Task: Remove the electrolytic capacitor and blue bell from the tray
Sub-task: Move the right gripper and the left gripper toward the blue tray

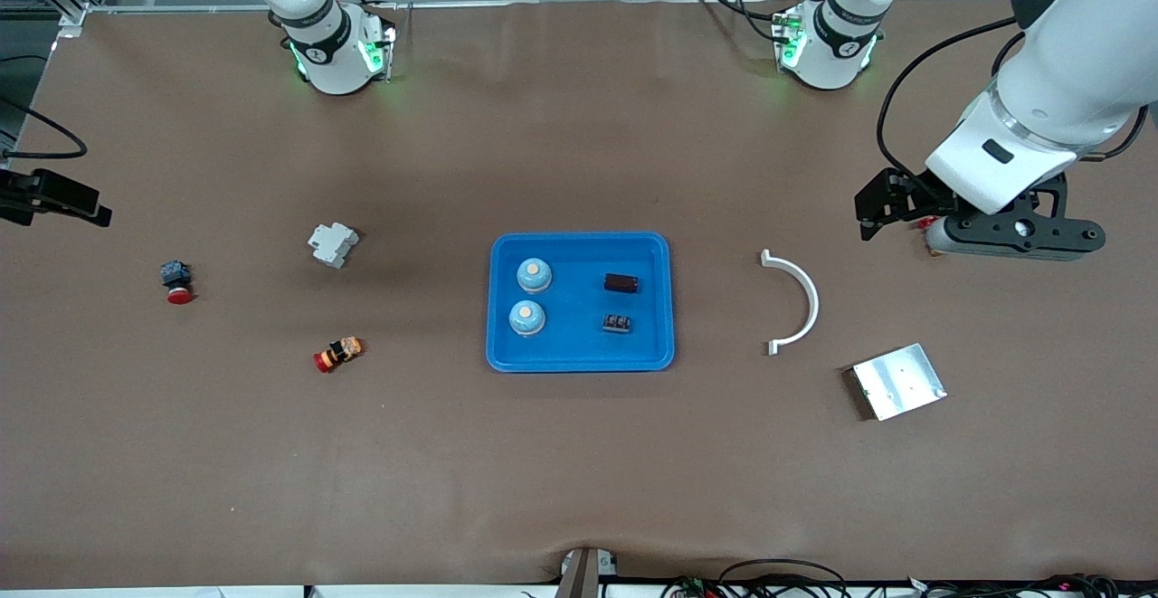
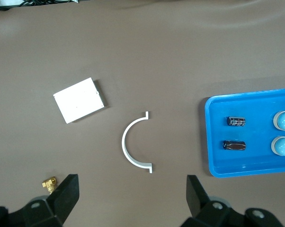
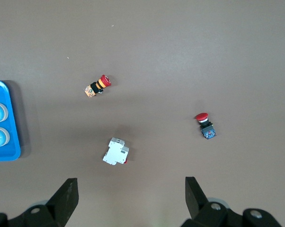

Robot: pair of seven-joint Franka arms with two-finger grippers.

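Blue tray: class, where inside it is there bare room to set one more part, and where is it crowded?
Inside the blue tray, a bare strip runs down the middle, between the two bells and the two capacitors. The edge nearest the front camera is also bare. The bell side, toward the right arm's end, is most crowded.

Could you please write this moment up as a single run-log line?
tray: two bells, two capacitors inside | left gripper: open, empty, over table by white arc | right gripper: open, empty, over white breaker
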